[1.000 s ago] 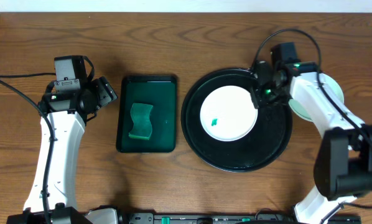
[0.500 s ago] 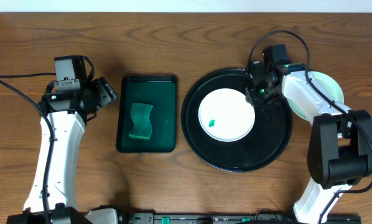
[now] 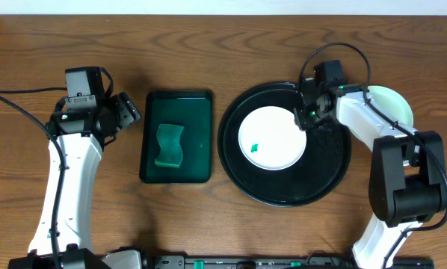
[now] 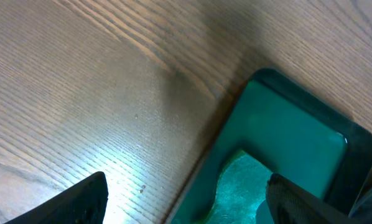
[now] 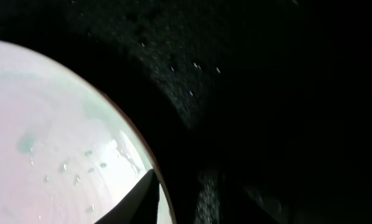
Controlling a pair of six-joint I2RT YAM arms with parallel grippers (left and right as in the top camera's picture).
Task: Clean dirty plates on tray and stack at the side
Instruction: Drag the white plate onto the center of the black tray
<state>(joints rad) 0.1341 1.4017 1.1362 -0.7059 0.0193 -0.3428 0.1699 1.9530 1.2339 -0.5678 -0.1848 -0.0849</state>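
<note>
The right gripper (image 3: pixel 307 113) sits at the two o'clock rim of the round white plate (image 3: pixel 273 137), probably because a shallow plate can only be taken by its edge. I cannot tell whether its jaws are clamped on that rim or merely beside it. The plate lies in the large round black tray (image 3: pixel 283 190), a little toward ten o'clock of centre, with a green smudge (image 3: pixel 255 146) at its seven o'clock, so it likely needs wiping. A pale-mint plate (image 3: pixel 392 101) rests outside the tray at two o'clock, seemingly the stack.

The left gripper (image 3: pixel 130 110), jaws wide apart and empty, waits at ten o'clock of the rectangular dark green tray (image 3: pixel 152 161) that holds the green wavy-edged sponge (image 3: pixel 168 145).

Only the right wrist view shows one dark finger (image 5: pixel 142 196) at the plate's rim, and droplets on the tray. Only the overhead shows the smudge and the side plate.
</note>
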